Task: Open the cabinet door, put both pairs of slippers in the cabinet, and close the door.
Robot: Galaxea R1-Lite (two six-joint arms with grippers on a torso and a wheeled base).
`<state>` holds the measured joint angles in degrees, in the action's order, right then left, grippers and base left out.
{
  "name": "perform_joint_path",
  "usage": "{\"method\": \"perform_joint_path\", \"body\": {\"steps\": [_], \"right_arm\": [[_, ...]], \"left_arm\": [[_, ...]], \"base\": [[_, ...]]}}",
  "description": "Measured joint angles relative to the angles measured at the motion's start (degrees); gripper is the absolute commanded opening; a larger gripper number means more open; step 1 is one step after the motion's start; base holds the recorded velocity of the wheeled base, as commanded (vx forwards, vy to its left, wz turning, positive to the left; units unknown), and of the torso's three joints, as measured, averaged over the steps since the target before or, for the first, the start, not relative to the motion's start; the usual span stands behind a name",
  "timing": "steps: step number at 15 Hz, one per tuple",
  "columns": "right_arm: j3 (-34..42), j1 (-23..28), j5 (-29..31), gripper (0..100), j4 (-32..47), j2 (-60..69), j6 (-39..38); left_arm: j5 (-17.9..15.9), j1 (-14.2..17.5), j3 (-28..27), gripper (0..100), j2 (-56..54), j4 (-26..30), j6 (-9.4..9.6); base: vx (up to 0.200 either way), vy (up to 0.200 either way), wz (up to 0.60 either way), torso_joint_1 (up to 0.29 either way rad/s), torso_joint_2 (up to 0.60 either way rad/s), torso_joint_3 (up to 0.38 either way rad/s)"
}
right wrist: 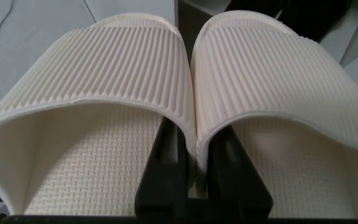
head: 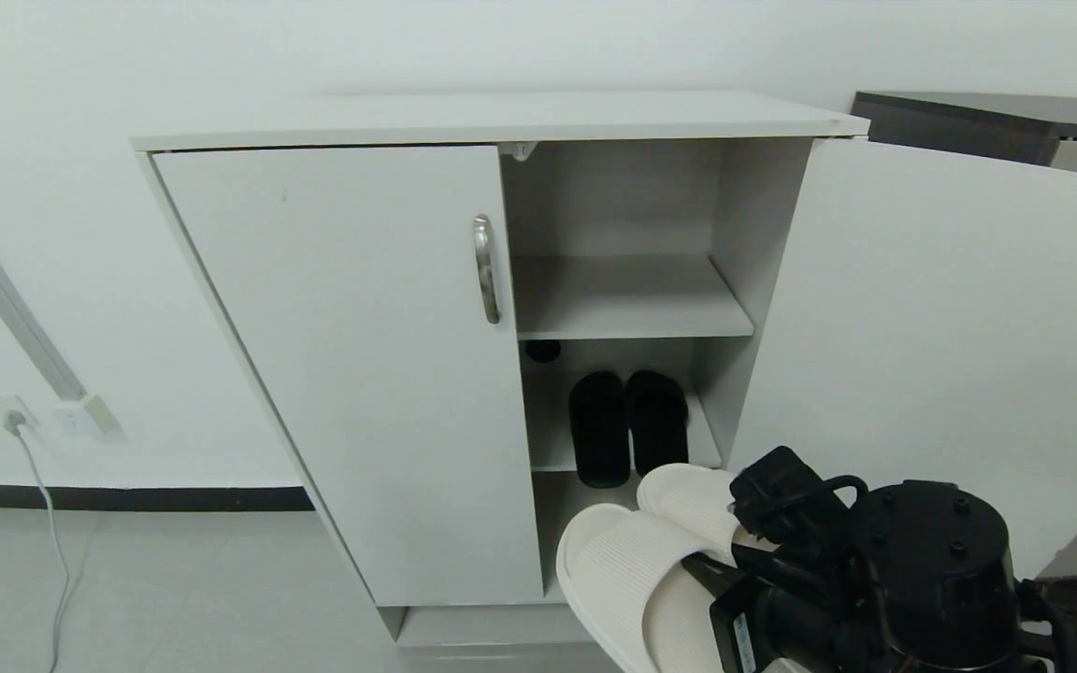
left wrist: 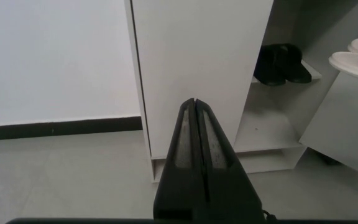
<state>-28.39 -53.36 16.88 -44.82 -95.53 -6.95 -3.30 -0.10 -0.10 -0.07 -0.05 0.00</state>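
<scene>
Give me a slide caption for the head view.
Right gripper holds white slippers before the open cabinet; black slippers already sit on its lower shelf.

- You face a white cabinet (head: 342,374), its handle (head: 485,269) silver
- The black slippers (head: 599,430) are one solid tone
- The cream slippers (head: 613,570) carry ribbed straps and a herringbone-textured footbed in your right wrist view
</scene>
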Motion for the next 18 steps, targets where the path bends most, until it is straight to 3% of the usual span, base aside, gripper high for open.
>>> {"method": "perform_joint_path", "body": {"steps": [5, 9, 13, 18], "right_arm": [[-0.40, -0.24, 1.72, 0, -7.07, -3.49, 0.79], [-9.95, -1.44, 16.53, 0, -7.14, -11.86, -1.65], [-23.76, -3.00, 28.49, 0, 10.86, -18.62, -10.89], [-36.71, -2.60, 31.06, 0, 25.39, -18.88, -13.03]], "left_arm": [[-0.02, 0.02, 0.00, 0, 0.00, 0.00, 0.00], [-0.02, 0.00, 0.00, 0, 0.00, 0.00, 0.00], [-0.04, 0.00, 0.00, 0, 0.00, -0.02, 0.00], [0.00, 0.00, 0.00, 0, 0.00, 0.00, 0.00]], "base": [[0.000, 0.000, 0.00, 0.000, 0.00, 0.000], [0.000, 0.000, 0.00, 0.000, 0.00, 0.000], [0.000, 0.000, 0.00, 0.000, 0.00, 0.000], [0.000, 0.000, 0.00, 0.000, 0.00, 0.000]]}}
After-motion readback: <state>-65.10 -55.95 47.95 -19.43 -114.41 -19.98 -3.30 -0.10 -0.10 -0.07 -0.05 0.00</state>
